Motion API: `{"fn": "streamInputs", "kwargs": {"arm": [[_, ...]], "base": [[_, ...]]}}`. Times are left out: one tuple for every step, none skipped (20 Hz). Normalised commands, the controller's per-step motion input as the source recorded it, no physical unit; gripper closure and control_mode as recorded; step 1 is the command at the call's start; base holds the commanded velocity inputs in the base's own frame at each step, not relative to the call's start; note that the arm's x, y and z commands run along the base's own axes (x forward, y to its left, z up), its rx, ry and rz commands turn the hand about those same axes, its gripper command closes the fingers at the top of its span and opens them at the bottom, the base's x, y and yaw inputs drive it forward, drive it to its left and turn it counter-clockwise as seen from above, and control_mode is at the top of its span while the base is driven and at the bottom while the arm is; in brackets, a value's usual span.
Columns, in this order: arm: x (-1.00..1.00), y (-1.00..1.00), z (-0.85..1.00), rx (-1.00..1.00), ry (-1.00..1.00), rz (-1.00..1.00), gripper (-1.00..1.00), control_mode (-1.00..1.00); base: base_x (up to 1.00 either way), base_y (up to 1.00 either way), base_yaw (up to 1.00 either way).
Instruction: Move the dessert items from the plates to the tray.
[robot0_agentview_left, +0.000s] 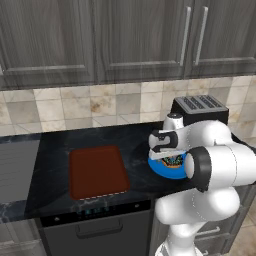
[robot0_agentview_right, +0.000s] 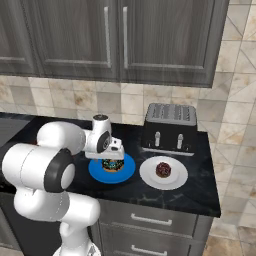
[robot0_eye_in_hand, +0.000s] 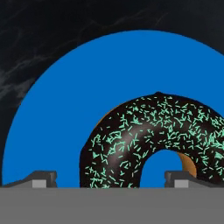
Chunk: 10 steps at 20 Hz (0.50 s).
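A dark chocolate ring donut with teal sprinkles lies on the bright blue plate. My gripper hangs right over it, open, with one dark fingertip outside the donut's left side and the other over its hole. From the base, the gripper sits low on the donut and the blue plate. To the right, a small dark-brown sweet rests on the white plate. The reddish-brown tray lies bare to the left of the blue plate.
A black toaster stands behind the plates against the tiled wall. Grey cabinets hang above the dark counter. The counter's front edge runs just below the tray and plates, with an oven front under it.
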Motion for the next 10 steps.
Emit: {"fn": "streamInputs", "kwargs": {"arm": [[0.00,0.00,-0.25,0.00,0.00,0.01,-1.00,-1.00],[0.00,0.00,-0.22,0.00,0.00,0.03,-1.00,-1.00],[0.00,0.00,-0.19,0.00,0.00,0.03,-1.00,-1.00],[0.00,0.00,-0.21,0.00,0.00,0.03,-1.00,-1.00],[0.00,0.00,-0.23,0.00,0.00,0.03,-1.00,-1.00],[0.00,0.00,-0.22,0.00,0.00,0.03,-1.00,-1.00],[0.00,0.00,-0.15,0.00,0.00,0.03,-1.00,-1.00],[0.00,0.00,0.00,0.00,0.00,0.01,-1.00,-1.00],[0.00,0.00,0.00,0.00,0.00,0.00,-1.00,-1.00],[0.00,0.00,0.00,0.00,0.00,0.00,-1.00,-1.00]], "base": [[0.00,0.00,0.00],[0.00,0.00,0.00],[0.00,0.00,0.00],[0.00,0.00,0.00],[0.00,0.00,0.00],[0.00,0.00,0.00],[0.00,0.00,0.00],[0.00,0.00,0.00],[0.00,0.00,0.00],[0.00,0.00,0.00]]}}
